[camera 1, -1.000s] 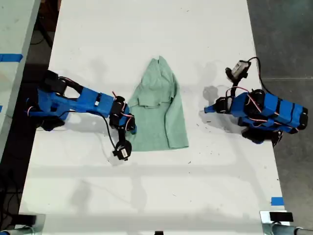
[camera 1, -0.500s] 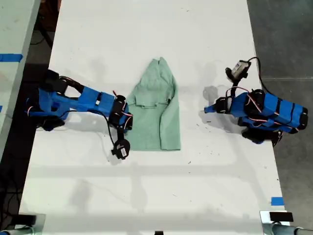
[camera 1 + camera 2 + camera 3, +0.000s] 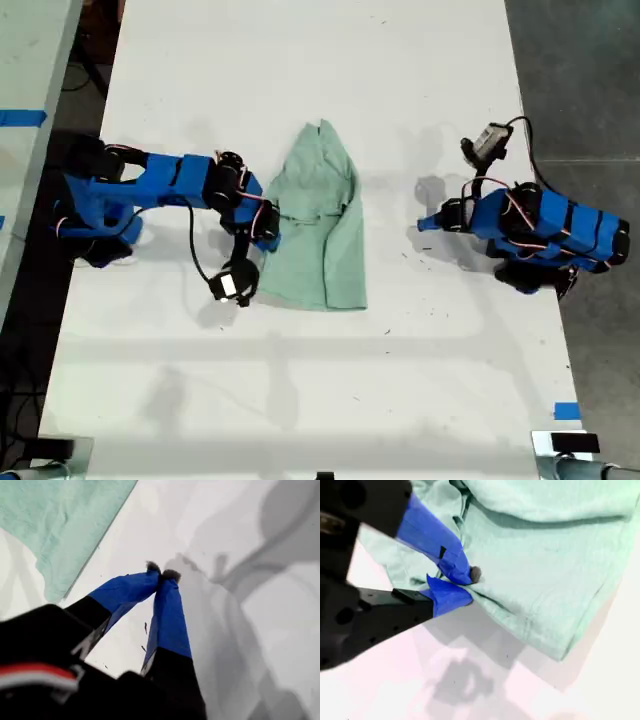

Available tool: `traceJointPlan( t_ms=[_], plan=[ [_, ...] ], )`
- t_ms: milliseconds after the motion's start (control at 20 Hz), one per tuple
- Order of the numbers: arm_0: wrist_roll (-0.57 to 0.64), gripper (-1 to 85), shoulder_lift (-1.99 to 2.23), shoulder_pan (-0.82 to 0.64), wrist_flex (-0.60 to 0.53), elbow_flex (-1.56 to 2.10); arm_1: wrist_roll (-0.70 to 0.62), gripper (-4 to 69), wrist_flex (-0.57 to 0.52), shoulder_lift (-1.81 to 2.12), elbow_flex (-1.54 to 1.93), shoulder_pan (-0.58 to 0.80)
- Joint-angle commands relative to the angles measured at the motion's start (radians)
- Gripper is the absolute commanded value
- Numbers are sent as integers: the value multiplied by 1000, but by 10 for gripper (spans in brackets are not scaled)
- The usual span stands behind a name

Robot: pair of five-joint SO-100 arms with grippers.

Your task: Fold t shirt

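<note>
The table [image 3: 300, 400] is white and wide; the t shirt [image 3: 322, 235] lies near its middle in the exterior view, already doubled into a narrow strip with one sleeve tucked across and its hem toward the bottom of that view; my second gripper [image 3: 465, 584] sits at the shirt's edge on the exterior view's left, its jaws pinched together on a fold of the fabric, so the step in hand looks like carrying that edge over; to do it well I judge I should lift only enough to clear the layer beneath, travel straight across, and lay the edge parallel to the far side before letting go, since soft cloth drags and bunches; my first gripper [image 3: 162, 575] hangs over bare table on the exterior view's right, tips touching and holding nothing, well apart from the shirt; nothing lies in the fold's path except the shirt's own tucked sleeve, which could snag.
</note>
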Motion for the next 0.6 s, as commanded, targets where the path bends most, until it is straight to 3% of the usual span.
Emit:
traceJointPlan(
  t_ms=[0,400,550],
  plan=[
    [60,-2,-37,-40,5,-198,-14,13,-34,9,44,9],
    [160,-1,-229,-80,-225,-258,-17,13,-35,9,44,9],
    [179,81,-308,-81,-296,-259,-18,13,-35,9,44,9]
  ],
)
